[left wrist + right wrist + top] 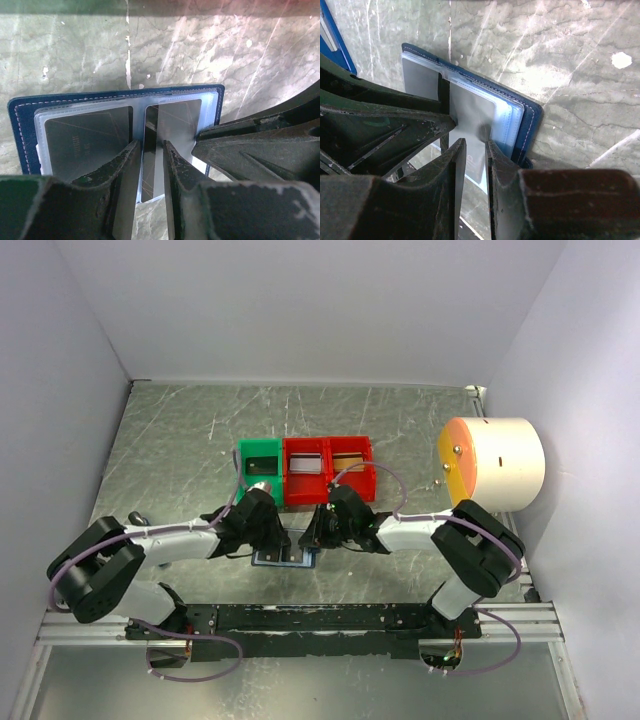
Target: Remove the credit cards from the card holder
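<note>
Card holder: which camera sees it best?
Left wrist. There the card holder lies open, both clear pockets and their cards showing. Right wrist shows only one corner and some pocket edges. Top external shows a tiny blue sliver between the arms.

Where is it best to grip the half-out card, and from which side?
Probably take the card by its bare end, which juts out of its clear pocket toward the card holder's middle. Come from that side; the rest lies under the clear sleeve.

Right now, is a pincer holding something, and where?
The left pincer straddles the sticking-out end of a grey card poking from its pocket in the card holder; a firm grip cannot be told.
</note>
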